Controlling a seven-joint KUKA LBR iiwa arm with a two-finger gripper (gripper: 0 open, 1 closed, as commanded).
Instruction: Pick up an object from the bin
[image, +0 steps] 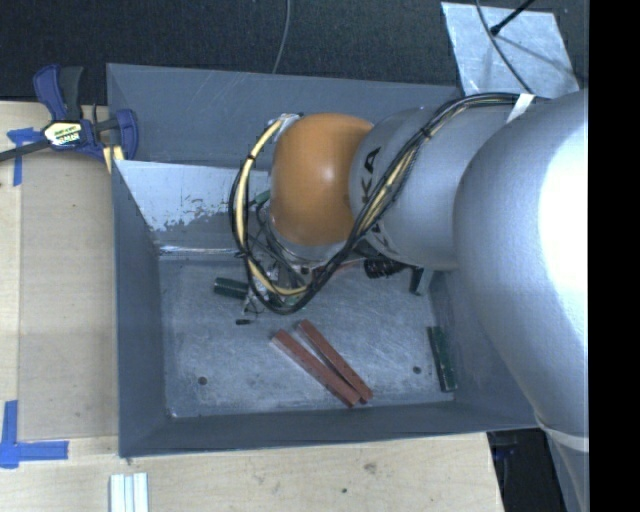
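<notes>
Starting at the left of the grey bin (138, 330): the floor there is mostly bare. The first thing you hit is a dark little piece (229, 288) lying flat up near the back, with a tiny black speck (243, 321) just below it.

The gripper (258, 292) hangs right beside that dark piece, on its right and low over the floor. It's tucked under the orange cover (315, 180) and a tangle of cables (250, 215), so honestly I can't tell if it's open or closed. Nothing visibly sits in it.

A bit further right, toward the front of the bin, are two reddish-brown sticks (322, 362). They're flat, narrow and long, side by side and touching or nearly so. They run diagonally from upper left to lower right, and the upper-left ends are the part nearest the gripper.

My guess is that grabbing those means shifting down and right, then closing across the narrow width rather than along the length. The dark piece is closer but looks small and awkward.

Way over by the right wall a dark thin strip (441, 358) lies along the edge, well apart from everything else.
</notes>
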